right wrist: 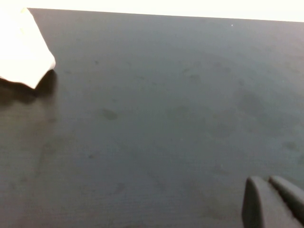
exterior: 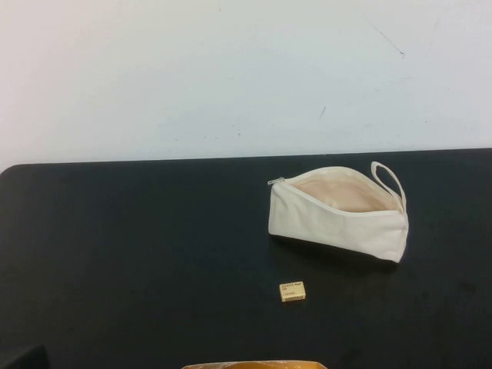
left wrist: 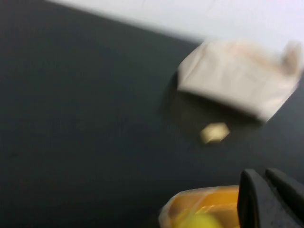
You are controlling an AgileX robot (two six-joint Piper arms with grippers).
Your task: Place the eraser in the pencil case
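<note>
At the bottom edge of the high view, centre, an orange-yellow object (exterior: 255,364) pokes into frame; its nature cannot be told. Just above it, lower centre-right, the eraser (exterior: 293,291) lies flat on the black table (exterior: 123,254), label up, apart from everything. Farther back, right of centre, the pencil case (exterior: 338,215) stands upright with its mouth open, beige lining showing, wrist loop at its upper right end. A white wall (exterior: 231,69) fills the top.

The left gripper (left wrist: 270,202) shows only as dark fingers at the lower right of its wrist view, pressed close together, holding nothing. The right gripper (right wrist: 273,202) sits likewise at the lower right of its view, fingers near-touching, empty over bare table.
</note>
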